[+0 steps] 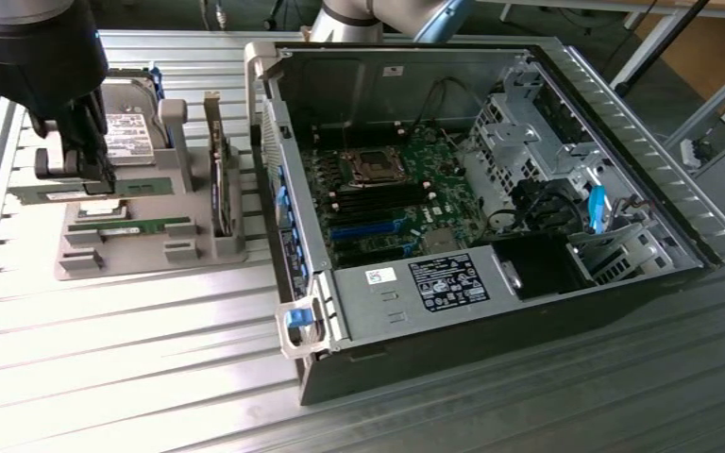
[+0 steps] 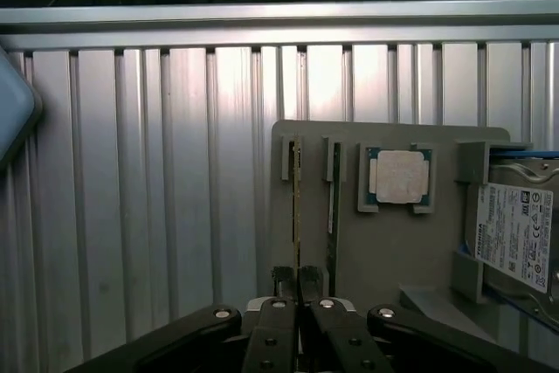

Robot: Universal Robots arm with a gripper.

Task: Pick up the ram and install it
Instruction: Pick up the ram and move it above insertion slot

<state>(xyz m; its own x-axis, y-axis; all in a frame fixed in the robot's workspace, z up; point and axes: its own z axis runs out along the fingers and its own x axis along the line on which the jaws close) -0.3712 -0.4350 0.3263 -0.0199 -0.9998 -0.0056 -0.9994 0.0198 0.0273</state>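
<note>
One green ram stick stands on edge in a grey holder (image 1: 148,257) at the exterior view's left. My gripper (image 1: 86,181) holds another ram up above the holder. In the wrist view the fingertips (image 2: 285,279) are pressed together around the near end of that thin stick (image 2: 297,203), which has been lifted out of its holder slot. The second ram (image 1: 129,227) (image 2: 333,198) stands untouched in the slot beside it. The gripper (image 2: 297,281) is shut on the ram.
The holder also carries a square silver CPU (image 2: 399,176), a hard drive (image 1: 129,118) (image 2: 515,233) and an upright expansion card (image 1: 218,179). At the exterior view's right lies the open computer case (image 1: 527,283), with motherboard (image 1: 426,170) and its memory slots (image 1: 369,203) exposed. Ribbed aluminium table (image 1: 110,359) lies all around.
</note>
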